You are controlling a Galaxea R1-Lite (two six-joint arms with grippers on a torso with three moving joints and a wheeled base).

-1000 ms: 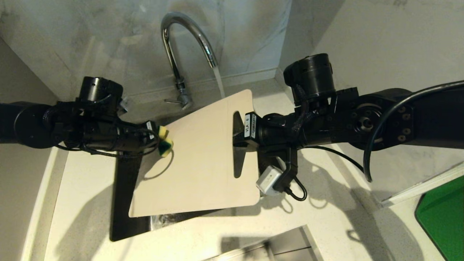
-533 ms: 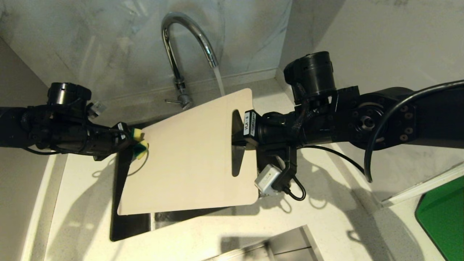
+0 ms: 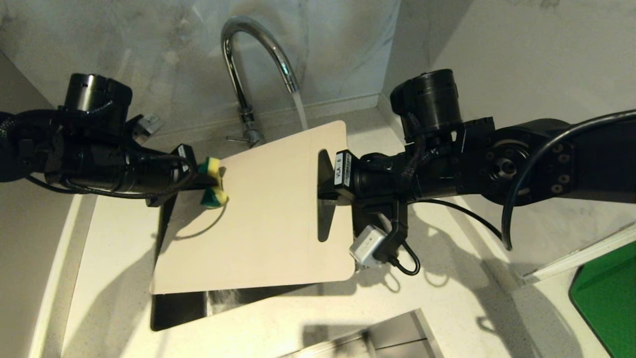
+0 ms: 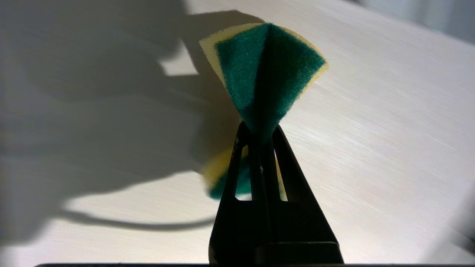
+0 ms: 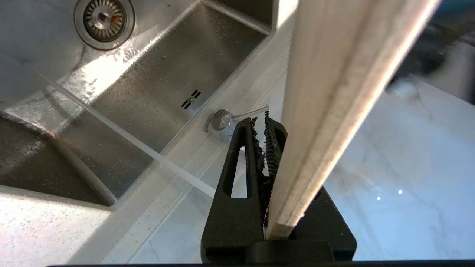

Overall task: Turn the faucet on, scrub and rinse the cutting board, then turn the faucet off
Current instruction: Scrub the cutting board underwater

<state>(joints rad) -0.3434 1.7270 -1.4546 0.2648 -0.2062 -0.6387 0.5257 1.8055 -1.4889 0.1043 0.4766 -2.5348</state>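
Water (image 3: pixel 299 110) runs from the arched chrome faucet (image 3: pixel 251 49) behind the far edge of the cream cutting board (image 3: pixel 268 219). The board is held tilted over the sink. My right gripper (image 3: pixel 329 185) is shut on the board at its slot-handle end; in the right wrist view the board's edge (image 5: pixel 345 92) crosses the right gripper (image 5: pixel 261 120). My left gripper (image 3: pixel 201 180) is shut on a folded yellow-and-green sponge (image 3: pixel 213 185), which presses on the board's left part. In the left wrist view the sponge (image 4: pixel 265 70) fans out beyond the left gripper (image 4: pixel 259 133) against the board (image 4: pixel 371 148).
The steel sink (image 5: pixel 156 89), with its drain (image 5: pixel 104 16), lies below the board, and the faucet's lever (image 5: pixel 250 110) is at its rim. Pale countertop (image 3: pixel 109 278) surrounds the sink. A bright green flat object (image 3: pixel 606 298) lies at the far right. Marble walls close the corner.
My left gripper carried the sponge left to the board's edge, then back right and slightly farther away. The board's near left corner has swung further left. The right arm stayed put.
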